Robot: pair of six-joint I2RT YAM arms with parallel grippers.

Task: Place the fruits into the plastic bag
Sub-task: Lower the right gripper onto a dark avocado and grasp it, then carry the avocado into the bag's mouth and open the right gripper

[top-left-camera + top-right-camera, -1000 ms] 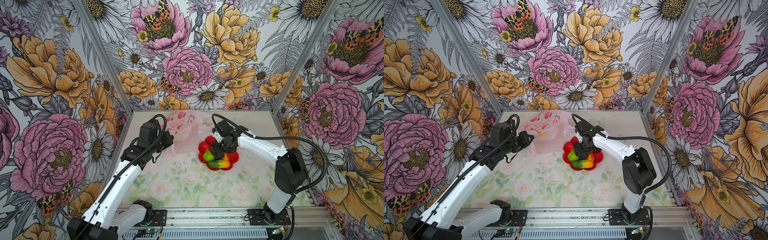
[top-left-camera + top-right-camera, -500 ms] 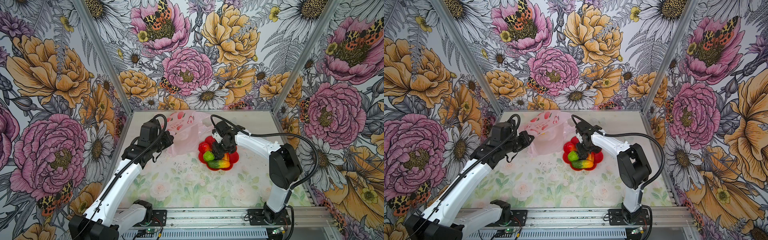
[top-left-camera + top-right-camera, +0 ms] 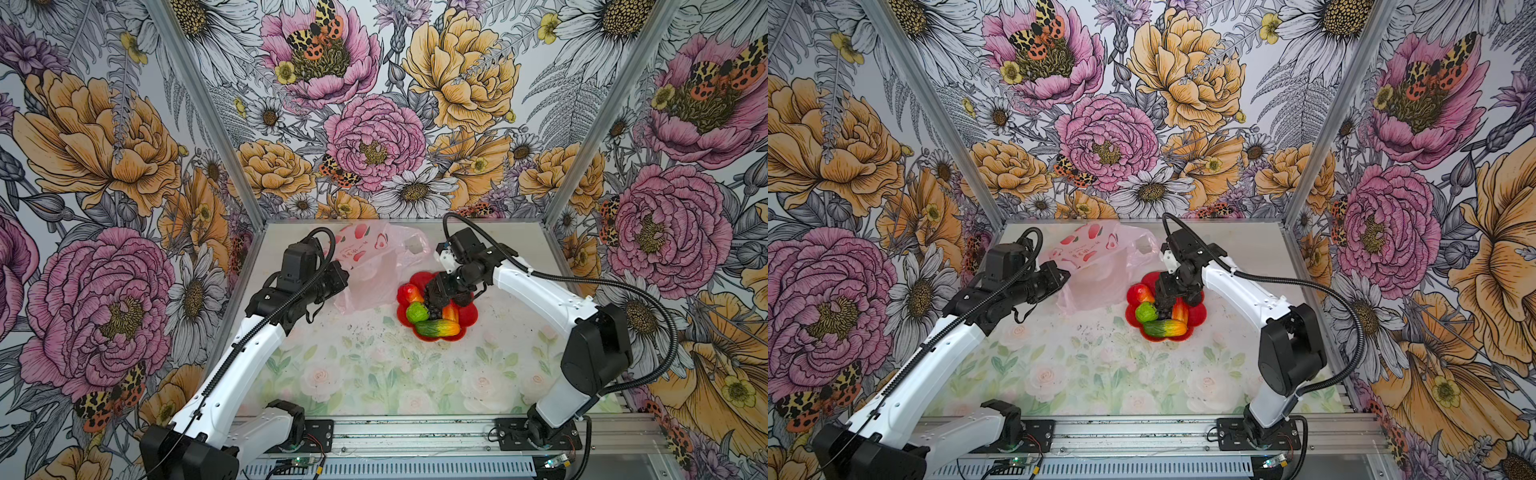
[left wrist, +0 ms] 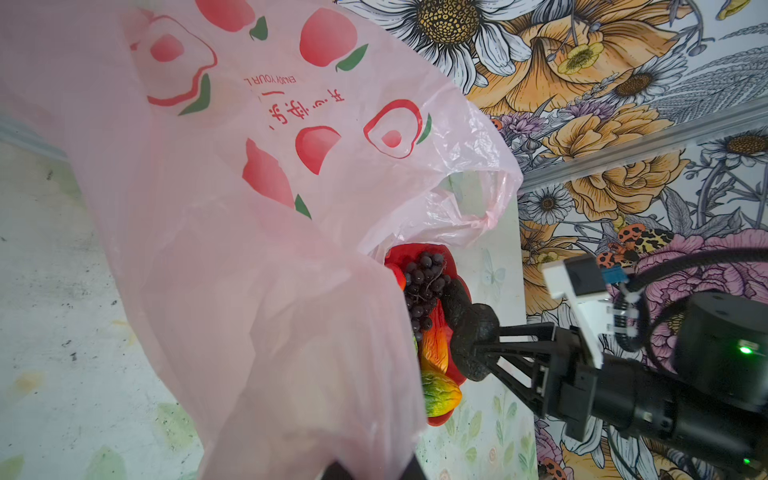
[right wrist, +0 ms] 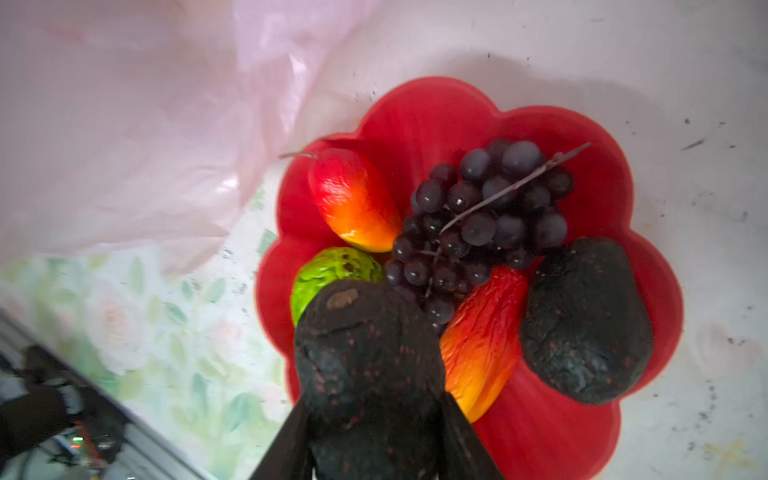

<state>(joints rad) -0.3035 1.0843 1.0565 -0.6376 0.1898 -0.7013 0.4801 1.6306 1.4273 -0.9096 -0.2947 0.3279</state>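
My left gripper [image 3: 338, 278] is shut on an edge of the pink plastic bag [image 3: 365, 266], holding it up beside the plate; the bag [image 4: 249, 208] fills the left wrist view. My right gripper [image 5: 374, 411] is shut on a dark avocado [image 5: 365, 353] over the red plate [image 5: 561, 436]. On the plate lie a second avocado [image 5: 586, 320], a purple grape bunch [image 5: 478, 220], a green lime [image 5: 328, 270], a red-yellow peach [image 5: 353, 199], an orange-red fruit [image 5: 482, 332] and a green-orange mango [image 3: 438, 328].
The flower-shaped plate [image 3: 467, 320] sits right of the bag on the floral mat. Flowered walls close in the back and both sides. A metal rail [image 3: 415, 436] runs along the front edge, carrying both arm bases.
The right gripper's jaws have closed around the avocado over the plate. The left arm and the bag have stayed where they were.
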